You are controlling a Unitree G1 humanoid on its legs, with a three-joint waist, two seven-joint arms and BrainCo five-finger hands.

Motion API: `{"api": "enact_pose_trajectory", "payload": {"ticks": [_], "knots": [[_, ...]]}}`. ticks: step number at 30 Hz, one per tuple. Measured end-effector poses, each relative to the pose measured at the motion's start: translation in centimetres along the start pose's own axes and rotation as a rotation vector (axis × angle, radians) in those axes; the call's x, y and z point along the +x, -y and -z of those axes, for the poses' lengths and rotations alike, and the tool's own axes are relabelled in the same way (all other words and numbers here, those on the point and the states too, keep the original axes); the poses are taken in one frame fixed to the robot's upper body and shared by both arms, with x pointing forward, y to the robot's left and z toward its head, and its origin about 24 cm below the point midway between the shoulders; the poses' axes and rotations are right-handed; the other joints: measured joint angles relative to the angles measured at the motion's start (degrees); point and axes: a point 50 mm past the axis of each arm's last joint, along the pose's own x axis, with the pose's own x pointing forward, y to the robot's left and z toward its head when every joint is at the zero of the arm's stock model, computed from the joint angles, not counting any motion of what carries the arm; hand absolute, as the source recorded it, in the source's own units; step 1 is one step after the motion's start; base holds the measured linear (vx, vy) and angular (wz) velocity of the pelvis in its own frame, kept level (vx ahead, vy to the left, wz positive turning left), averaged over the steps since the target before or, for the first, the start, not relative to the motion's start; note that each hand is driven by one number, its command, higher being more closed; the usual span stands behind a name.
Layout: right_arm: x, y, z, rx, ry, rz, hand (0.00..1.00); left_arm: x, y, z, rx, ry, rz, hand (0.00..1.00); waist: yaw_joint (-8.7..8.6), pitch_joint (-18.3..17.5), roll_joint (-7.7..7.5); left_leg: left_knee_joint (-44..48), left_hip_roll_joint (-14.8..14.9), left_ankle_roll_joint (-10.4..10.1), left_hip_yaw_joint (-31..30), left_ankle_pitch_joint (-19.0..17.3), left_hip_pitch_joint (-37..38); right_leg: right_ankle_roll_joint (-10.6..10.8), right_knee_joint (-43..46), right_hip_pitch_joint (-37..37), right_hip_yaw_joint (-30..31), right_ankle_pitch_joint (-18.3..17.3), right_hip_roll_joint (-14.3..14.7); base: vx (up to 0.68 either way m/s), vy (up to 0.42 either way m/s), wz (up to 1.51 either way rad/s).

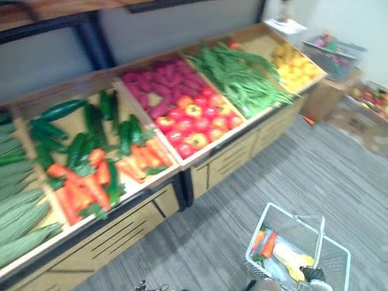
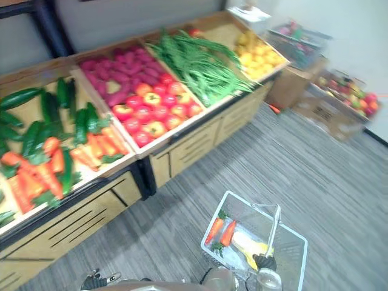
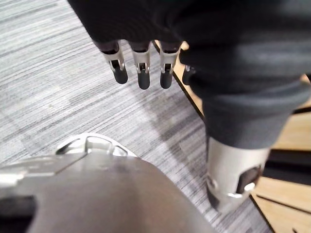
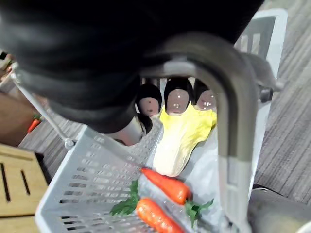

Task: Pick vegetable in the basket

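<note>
L hand [image 3: 140, 73]: fingers straight and relaxed, nothing in it. It hangs low over the floor [image 3: 73, 111] w/ the wooden front of the surface [image 3: 286, 141] just beside it. R hand [image 4: 177, 102]: fingers curled round the handle [image 4: 234, 126] of the basket [image 4: 82, 194], so it's taken. Right below those fingertips, inside the basket, is a pale yellow leafy veg [image 4: 182, 141], and past it two carrots [image 4: 165, 185] lie side by side, approx parallel. Further out, the loose veg on the surface lies ahead and to the L of both hands: close on the L hand's side, well apart from the R hand. The bin nearest the L hand has cucumbers [image 1: 79, 145] toward the back and loose carrots [image 1: 91, 182] along the front edge. Most run approx front-to-back on the slope, some crossing. The red round veg [image 1: 197, 124] and green beans [image 1: 242, 79] sit further off to that hand's R. Judgement: the L hand is both free and nearer, so the next pick is its job. It'd go up and fwd to the front-edge carrots and close across the short side, not along the length.
</note>
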Motion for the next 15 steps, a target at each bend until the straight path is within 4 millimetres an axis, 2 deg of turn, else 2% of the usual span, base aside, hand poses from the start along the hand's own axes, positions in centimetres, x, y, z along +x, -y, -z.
{"api": "enact_pose_trajectory", "payload": {"ticks": [1, 2, 3, 4, 5, 7, 8, 9, 10, 11, 12, 13, 14, 15], "knots": [[0.0, -0.2, 0.0, -0.003, -0.001, -0.005, 1.0, 0.0, 0.3, 0.0, -0.005, -0.001, 0.006, 0.0, 0.15, -0.3, 1.0, 0.2, 1.6, -0.6, 1.8, 0.4, -0.2, 0.7, -6.0, 0.1, 1.5, 0.5, 3.6, 0.01, -0.297, -1.65], [-0.1, -0.3, 0.2, -0.002, -0.008, -0.009, 1.0, 0.0, 0.4, -0.1, -0.007, 0.002, 0.009, 0.0, 0.24, -0.6, 1.15, 0.2, 2.1, -1.1, 3.1, 0.7, -0.2, 0.8, -8.7, 0.3, 2.1, 0.4, 5.0, 0.01, -0.362, -1.63], [-0.1, -0.6, 0.4, -0.001, -0.023, -0.016, 1.0, 0.1, 0.4, -0.6, -0.009, 0.016, 0.009, 0.0, 0.09, -0.3, 0.79, 1.6, 3.0, -1.5, 5.9, 1.0, -0.3, 0.9, -12.3, -0.1, 2.6, -1.4, 6.5, 0.0, -0.342, -1.27], [-0.2, -0.4, 0.9, -0.005, -0.044, -0.008, 1.0, 0.3, 0.6, -1.3, -0.021, 0.027, 0.009, 0.0, -0.51, 0.1, 1.2, 3.9, 4.3, -1.6, 6.6, 1.0, -0.1, 0.3, -13.3, 0.0, 3.4, -1.5, 7.9, -0.01, -0.282, -0.98], [-0.2, -0.2, 1.0, -0.004, -0.049, -0.002, 1.0, 0.4, 0.6, -1.4, -0.024, 0.031, 0.009, 0.0, -0.56, 0.1, 1.38, 4.3, 4.7, -1.7, 6.7, 1.1, 0.0, 0.1, -13.6, 0.1, 3.7, -1.3, 8.3, -0.02, -0.192, -0.7], [-0.5, 0.3, 2.1, -0.017, -0.076, 0.007, 1.0, 0.3, 0.9, -1.4, -0.054, 0.03, 0.006, 0.0, -0.66, -0.1, 2.01, 8.8, 8.7, -2.0, 7.9, 1.5, 2.9, -1.0, -16.6, 2.6, 6.5, -0.6, 11.9, -0.01, -0.141, -0.78], [-0.6, 0.3, 2.3, -0.019, -0.08, 0.007, 1.0, 0.3, 0.8, -1.4, -0.063, 0.028, 0.002, 0.0, -1.02, -0.2, 2.05, 10.6, 9.8, -2.0, 7.8, 1.5, 3.4, -1.0, -17.3, 3.4, 7.0, -0.6, 12.7, -0.02, -0.102, -0.71], [-0.6, 0.4, 2.5, -0.023, -0.084, 0.006, 1.0, 0.3, 0.8, -1.3, -0.077, 0.024, -0.004, 0.0, -1.93, -0.3, 2.31, 14.9, 12.7, -2.2, 7.7, 2.0, 4.3, -1.2, -18.2, 4.7, 8.1, -0.6, 14.0, -0.02, -0.075, -0.53], [-0.6, 0.5, 2.6, -0.025, -0.085, 0.007, 1.0, 0.3, 0.7, -1.3, -0.085, 0.021, -0.008, 0.0, -2.08, -0.3, 2.42, 17.2, 14.0, -2.5, 7.7, 2.7, 4.8, -1.4, -18.6, 5.2, 9.0, -0.5, 14.6, -0.03, -0.069, -0.84], [-0.7, 0.6, 2.7, -0.031, -0.084, 0.006, 1.0, 0.3, 0.8, -1.2, -0.101, 0.02, -0.009, 0.0, -1.92, -0.3, 2.42, 22.0, 16.0, -2.0, 6.0, 5.1, 5.0, -1.8, -19.0, 5.7, 11.7, -0.3, 15.0, 0.0, -0.051, -1.1], [-0.7, 0.5, 2.6, -0.032, -0.076, 0.003, 1.0, 0.3, 0.6, -1.3, -0.139, 0.02, -0.021, 0.0, -1.67, 0.2, 1.56, 26.5, 16.6, -2.0, -0.2, 7.1, 2.8, -2.5, -19.2, 6.2, 15.5, -0.4, 14.6, 0.01, -0.026, -1.16], [-0.7, 0.5, 2.5, -0.033, -0.07, 0.002, 1.0, 0.3, 0.5, -1.3, -0.149, 0.021, -0.025, 0.0, -1.63, 0.3, 1.37, 27.1, 15.5, -2.4, -5.5, 5.2, 1.1, -2.5, -19.1, 6.1, 17.2, -0.4, 14.1, 0.04, 0.03, -1.23], [-0.5, 0.7, 2.2, -0.034, -0.061, 0.005, 1.0, 0.3, 0.9, -1.4, -0.176, 0.027, -0.022, 0.0, -1.65, 0.3, 1.37, 25.5, 10.3, -3.1, -17.6, 1.7, -2.0, -2.5, -19.1, 6.1, 20.7, -0.4, 13.0, 0.02, 0.083, -1.12], [-0.5, 0.8, 2.2, -0.035, -0.057, 0.007, 1.0, 0.2, 1.0, -1.5, -0.195, 0.033, -0.031, 0.0, -1.59, 0.4, 1.39, 22.8, 6.1, -3.2, -25.9, -0.1, -3.6, -2.3, -19.1, 6.2, 23.4, -0.1, 12.5, 0.02, 0.125, -1.65]]}}
